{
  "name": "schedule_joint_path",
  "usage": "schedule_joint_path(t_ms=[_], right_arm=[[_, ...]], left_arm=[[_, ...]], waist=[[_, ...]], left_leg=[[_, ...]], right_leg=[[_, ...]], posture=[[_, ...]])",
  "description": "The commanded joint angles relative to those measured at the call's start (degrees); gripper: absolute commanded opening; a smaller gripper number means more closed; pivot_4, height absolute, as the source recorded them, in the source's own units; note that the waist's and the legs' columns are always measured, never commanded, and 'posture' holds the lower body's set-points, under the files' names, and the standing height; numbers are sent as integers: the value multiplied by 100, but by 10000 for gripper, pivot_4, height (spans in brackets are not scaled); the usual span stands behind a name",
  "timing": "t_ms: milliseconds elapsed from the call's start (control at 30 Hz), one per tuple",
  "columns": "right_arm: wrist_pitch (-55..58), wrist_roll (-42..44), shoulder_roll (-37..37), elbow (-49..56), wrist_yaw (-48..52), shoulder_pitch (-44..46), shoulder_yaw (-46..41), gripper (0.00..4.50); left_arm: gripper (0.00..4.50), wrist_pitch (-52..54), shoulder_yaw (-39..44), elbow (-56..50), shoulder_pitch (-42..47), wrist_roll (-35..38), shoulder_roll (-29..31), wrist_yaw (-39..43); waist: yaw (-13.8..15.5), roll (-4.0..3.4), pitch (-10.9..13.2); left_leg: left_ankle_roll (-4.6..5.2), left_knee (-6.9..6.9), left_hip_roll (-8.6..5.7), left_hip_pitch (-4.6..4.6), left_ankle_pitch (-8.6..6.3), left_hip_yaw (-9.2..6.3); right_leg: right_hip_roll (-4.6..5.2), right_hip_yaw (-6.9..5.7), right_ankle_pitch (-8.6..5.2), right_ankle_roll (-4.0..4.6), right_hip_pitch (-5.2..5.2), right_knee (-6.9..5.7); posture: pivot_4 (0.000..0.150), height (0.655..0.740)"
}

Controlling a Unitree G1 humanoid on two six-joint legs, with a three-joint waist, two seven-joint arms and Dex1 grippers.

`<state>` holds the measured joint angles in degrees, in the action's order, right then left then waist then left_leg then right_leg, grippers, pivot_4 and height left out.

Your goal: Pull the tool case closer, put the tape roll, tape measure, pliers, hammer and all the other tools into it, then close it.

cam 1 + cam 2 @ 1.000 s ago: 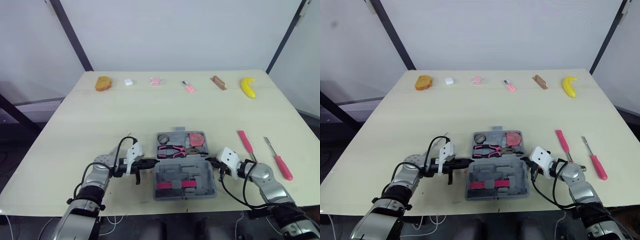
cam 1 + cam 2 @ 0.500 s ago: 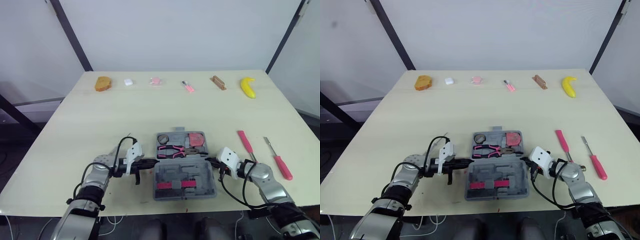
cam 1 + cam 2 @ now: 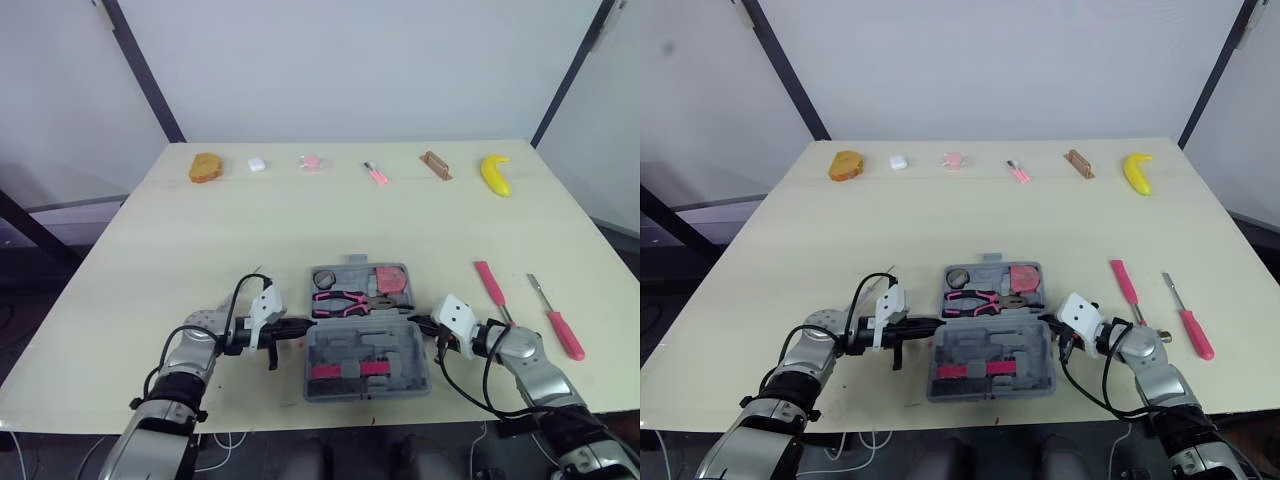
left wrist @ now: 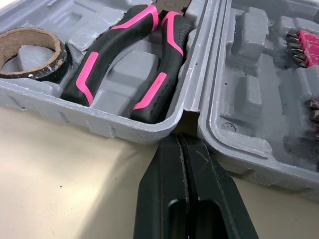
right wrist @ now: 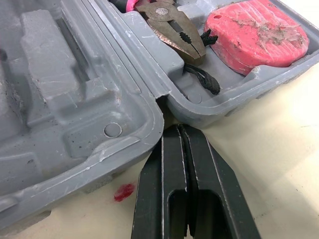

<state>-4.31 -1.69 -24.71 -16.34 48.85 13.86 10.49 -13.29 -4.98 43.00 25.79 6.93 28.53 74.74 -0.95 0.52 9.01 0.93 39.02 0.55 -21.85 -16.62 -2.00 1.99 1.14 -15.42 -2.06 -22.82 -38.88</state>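
The tool case [image 3: 368,325] lies open and flat near the front edge of the worktop [image 3: 200,230], its lower half close to that edge. The half farther from the robot holds the tape roll [image 4: 31,52] at its left end, the pliers [image 4: 127,64] in the middle and the pink tape measure [image 5: 256,27] at its right end. The nearer half carries moulded slots with pink strips of bits [image 3: 340,370].

The left gripper [image 4: 179,137] lies low on the worktop with its two fingers pressed together, the tips at the notch where the two halves meet on the case's left side. The right gripper [image 5: 178,128] has its fingers pressed together as well, tips at the matching notch on the right side; a small red mark [image 5: 123,191] sits on the worktop beside it.

To the right of the case, apart from it, lie a flat pink tool [image 3: 489,283] and, nearer the worktop's right edge, a screwdriver [image 3: 555,320] with a pink handle. A wide bare stretch of worktop lies beyond the case. Along the far edge stand a brown lump [image 3: 207,166], a white piece [image 3: 257,164], a pink piece [image 3: 311,160], a small pink tool [image 3: 376,173], a brown block [image 3: 435,165] and a banana [image 3: 495,174].
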Motion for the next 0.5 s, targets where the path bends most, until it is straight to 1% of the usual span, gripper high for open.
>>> schedule_joint_path(t_ms=[33,500], right_arm=[[-114,65,47,171,59,6,116,239],[-217,132,-165,148,22,-154,-46,239]], left_arm=[[0,-97,5,-240,27,79,-15,54],[0,-97,16,-230,-21,85,46,109]], waist=[[0,0,0],[10,0,0]], left_leg=[[0,0,0,0,0,0],[0,0,0,0,0,1]], right_leg=[[0,0,0,0,0,0],[1,0,0,0,0,2]], posture=[[1500,7400],[1500,7400]])
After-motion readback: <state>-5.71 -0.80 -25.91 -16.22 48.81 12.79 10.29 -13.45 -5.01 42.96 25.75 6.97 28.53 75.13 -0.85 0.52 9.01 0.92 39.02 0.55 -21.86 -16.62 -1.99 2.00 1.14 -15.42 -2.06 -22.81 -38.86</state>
